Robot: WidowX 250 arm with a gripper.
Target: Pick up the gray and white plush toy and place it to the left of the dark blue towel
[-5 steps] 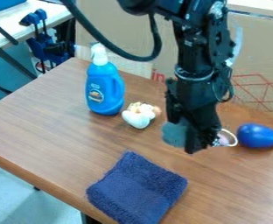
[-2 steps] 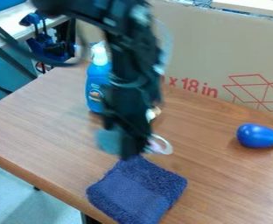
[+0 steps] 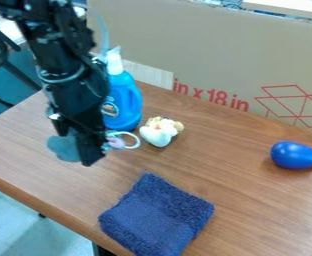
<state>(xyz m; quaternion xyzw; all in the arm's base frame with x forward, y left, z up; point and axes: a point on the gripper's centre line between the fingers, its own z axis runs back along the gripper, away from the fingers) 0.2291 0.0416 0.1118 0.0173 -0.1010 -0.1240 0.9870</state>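
The hand (image 3: 88,154) pinches a teal thing (image 3: 64,148) with a pale ring (image 3: 138,142) over the left part of the bench (image 3: 219,145). Near it stand a blue bottle (image 3: 124,102) and, just beside that, a white toy (image 3: 157,134); nearer the front lies a navy cloth (image 3: 157,215), and a blue egg (image 3: 295,155) sits well apart, right.

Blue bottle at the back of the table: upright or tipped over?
Upright. The blue bottle stands with its base on the wooden table and its white top uppermost.
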